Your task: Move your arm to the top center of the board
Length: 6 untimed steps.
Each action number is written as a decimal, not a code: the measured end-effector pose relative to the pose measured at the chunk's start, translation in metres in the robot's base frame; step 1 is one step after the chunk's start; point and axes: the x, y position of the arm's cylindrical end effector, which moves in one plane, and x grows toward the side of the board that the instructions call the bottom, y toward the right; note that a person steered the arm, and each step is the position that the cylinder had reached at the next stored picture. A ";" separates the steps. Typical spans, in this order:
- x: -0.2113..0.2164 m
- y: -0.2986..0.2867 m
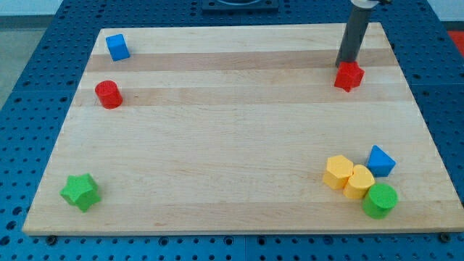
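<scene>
**Wooden board with the rod standing at its upper right**

Pale wood is forming the board point(232, 123), which is lying on a blue perforated table point(29, 87). My tip point(345, 64) is resting at the board's upper right, its very end partly hidden behind a red block point(349, 75) of angular shape; whether the two are touching or only just apart cannot be told. The rod is a plain dark shaft, carrying nothing and having no parts that open or close. The top centre of the board, the place named in the task, is lying to the view's left of my tip and slightly toward the view's top. Far to the view's left of my tip, a blue cube point(117, 47) is sitting at about the same height, and a red cylinder point(109, 94) is standing a little lower. Well below my tip, a cluster is gathering: a yellow block point(338, 172) and a second yellow block point(359, 181) touching each other, a blue block point(380, 161) just beside them, and a green cylinder point(380, 200) at the cluster's lower edge. A green star-shaped block point(80, 191) is lying farthest from my tip, at the view's lower left.
</scene>
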 end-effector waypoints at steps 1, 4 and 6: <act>0.000 0.000; -0.107 -0.174; -0.126 -0.249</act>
